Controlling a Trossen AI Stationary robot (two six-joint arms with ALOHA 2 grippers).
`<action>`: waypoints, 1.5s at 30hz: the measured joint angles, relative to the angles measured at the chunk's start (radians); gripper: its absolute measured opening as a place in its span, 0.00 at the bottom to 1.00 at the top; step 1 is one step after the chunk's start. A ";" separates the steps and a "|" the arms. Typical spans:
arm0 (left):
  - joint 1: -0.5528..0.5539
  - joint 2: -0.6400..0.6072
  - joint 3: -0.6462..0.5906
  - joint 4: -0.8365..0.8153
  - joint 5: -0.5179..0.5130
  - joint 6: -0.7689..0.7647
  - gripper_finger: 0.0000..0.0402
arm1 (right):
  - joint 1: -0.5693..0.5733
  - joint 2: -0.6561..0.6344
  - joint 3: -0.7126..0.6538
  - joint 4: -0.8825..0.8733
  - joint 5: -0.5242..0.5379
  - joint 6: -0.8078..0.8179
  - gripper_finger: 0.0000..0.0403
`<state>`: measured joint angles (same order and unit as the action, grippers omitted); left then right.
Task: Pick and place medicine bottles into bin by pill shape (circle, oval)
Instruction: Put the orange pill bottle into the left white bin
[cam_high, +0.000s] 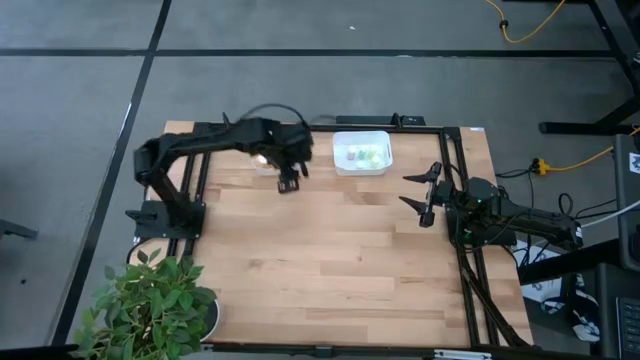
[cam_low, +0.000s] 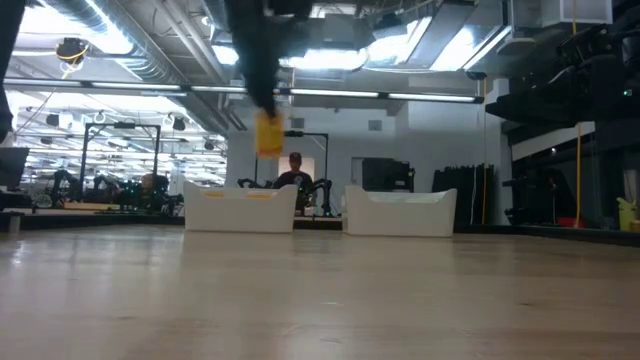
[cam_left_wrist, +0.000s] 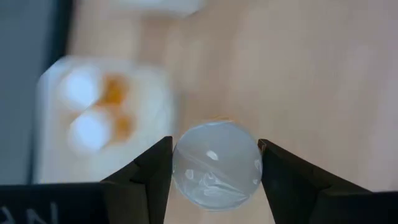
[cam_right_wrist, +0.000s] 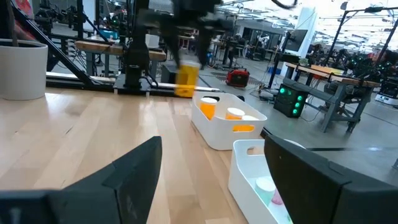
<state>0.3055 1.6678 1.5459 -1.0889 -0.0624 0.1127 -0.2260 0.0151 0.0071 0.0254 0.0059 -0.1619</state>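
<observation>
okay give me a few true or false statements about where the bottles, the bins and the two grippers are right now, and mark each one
1. The left gripper grips an orange bottle by its white cap. True.
2. That bottle stands on the table. False: it hangs in the air near the left bin.
3. The right gripper carries a bottle. False: it is open and empty, waiting at the table's right side.
4. The left bin holds orange bottles. True.
5. The right bin holds nothing. False: pale green bottles lie in it.

A robotics lab: rows of workbenches (cam_right_wrist: 348, 68) and exposed ceiling ducts (cam_low: 130, 40).
</observation>
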 joint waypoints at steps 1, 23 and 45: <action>0.027 -0.021 -0.027 0.000 -0.019 -0.009 0.48 | 0.000 0.000 0.000 0.000 0.000 0.000 0.71; 0.296 -0.035 -0.309 0.258 -0.018 -0.050 0.48 | 0.000 0.000 0.000 0.001 0.000 0.000 0.71; 0.283 -0.035 -0.428 0.354 -0.028 -0.082 0.54 | 0.000 0.000 0.000 0.001 0.000 0.000 0.71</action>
<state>0.5884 1.6325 1.1183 -0.7354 -0.0907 0.0311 -0.2260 0.0151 0.0071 0.0260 0.0059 -0.1619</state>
